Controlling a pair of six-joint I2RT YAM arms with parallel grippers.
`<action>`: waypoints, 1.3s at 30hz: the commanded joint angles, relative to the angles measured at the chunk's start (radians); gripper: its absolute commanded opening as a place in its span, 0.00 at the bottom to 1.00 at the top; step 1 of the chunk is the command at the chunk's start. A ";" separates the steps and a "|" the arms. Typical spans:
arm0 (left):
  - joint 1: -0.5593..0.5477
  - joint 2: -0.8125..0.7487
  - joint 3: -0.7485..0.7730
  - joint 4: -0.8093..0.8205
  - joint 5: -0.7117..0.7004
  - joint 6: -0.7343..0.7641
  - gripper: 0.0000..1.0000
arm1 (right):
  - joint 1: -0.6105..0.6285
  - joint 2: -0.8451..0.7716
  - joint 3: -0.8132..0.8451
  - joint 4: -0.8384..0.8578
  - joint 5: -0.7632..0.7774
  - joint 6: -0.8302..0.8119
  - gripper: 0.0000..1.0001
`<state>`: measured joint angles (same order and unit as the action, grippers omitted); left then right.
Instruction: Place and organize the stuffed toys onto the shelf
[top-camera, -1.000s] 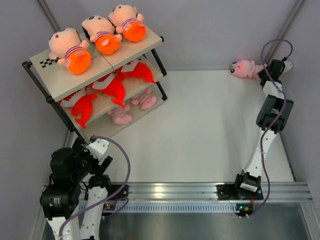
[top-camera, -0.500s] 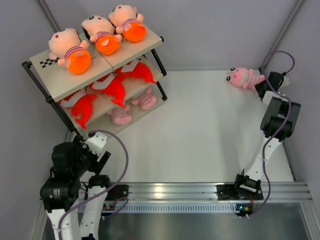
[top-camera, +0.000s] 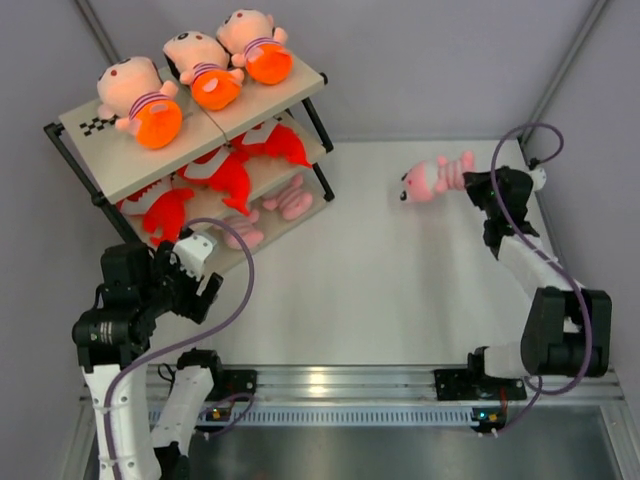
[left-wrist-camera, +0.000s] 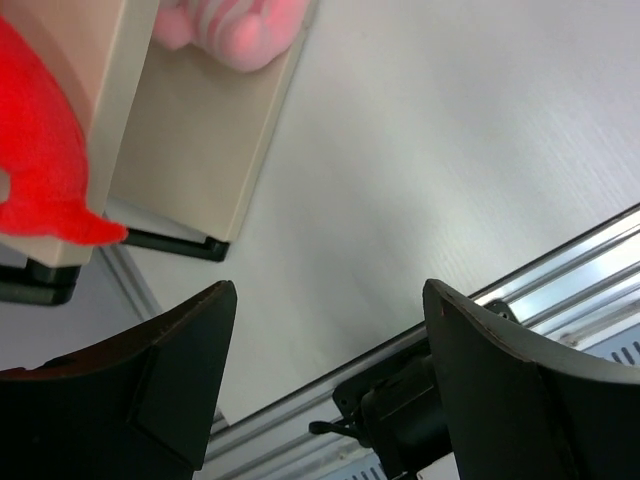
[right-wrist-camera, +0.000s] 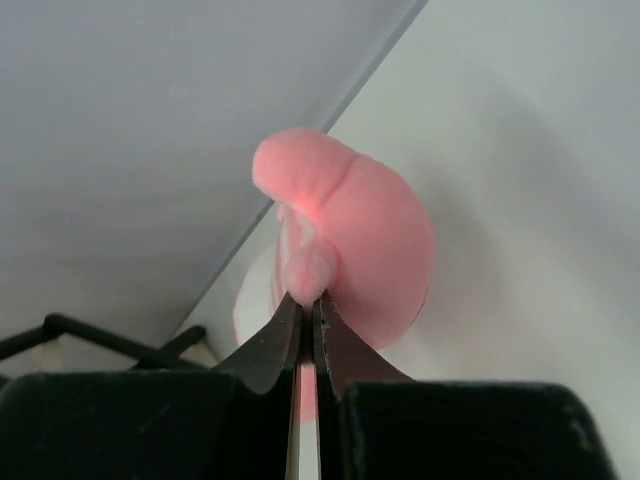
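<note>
The shelf (top-camera: 100, 160) stands at the back left. Three red-orange fish plush (top-camera: 232, 176) lie on its middle tier and two pink striped dolls (top-camera: 290, 198) on the bottom tier. My right gripper (top-camera: 474, 182) is shut on the third pink striped doll (top-camera: 432, 178) and holds it above the table at the back right; in the right wrist view the jaws pinch a limb of the doll (right-wrist-camera: 360, 240). My left gripper (top-camera: 200, 285) is open and empty, just in front of the shelf's near corner (left-wrist-camera: 190, 160), where a pink doll (left-wrist-camera: 240, 30) and a red fish (left-wrist-camera: 40, 160) show.
Three larger peach dolls with orange bottoms (top-camera: 150, 105) sit on the shelf's top tier. Grey walls close in the table on the left, back and right. An aluminium rail (top-camera: 340, 385) runs along the near edge.
My right gripper has carried the pink doll leftward from the back right corner toward the middle. My left arm has moved slightly toward the shelf's front corner.
</note>
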<state>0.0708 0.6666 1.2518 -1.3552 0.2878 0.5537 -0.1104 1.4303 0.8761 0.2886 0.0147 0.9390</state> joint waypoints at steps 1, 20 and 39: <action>0.006 0.051 0.058 -0.015 0.181 0.049 0.82 | 0.115 -0.171 -0.087 0.021 0.077 0.073 0.00; -0.011 0.372 0.374 0.100 0.536 0.106 0.89 | 0.938 -0.464 -0.200 -0.226 0.475 0.251 0.00; -0.658 0.268 -0.175 0.510 0.018 -0.103 0.98 | 1.287 -0.242 -0.117 -0.039 0.554 0.408 0.00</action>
<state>-0.5644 0.9531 1.1259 -0.9668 0.3481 0.4545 1.1526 1.1831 0.7025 0.1314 0.5591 1.3144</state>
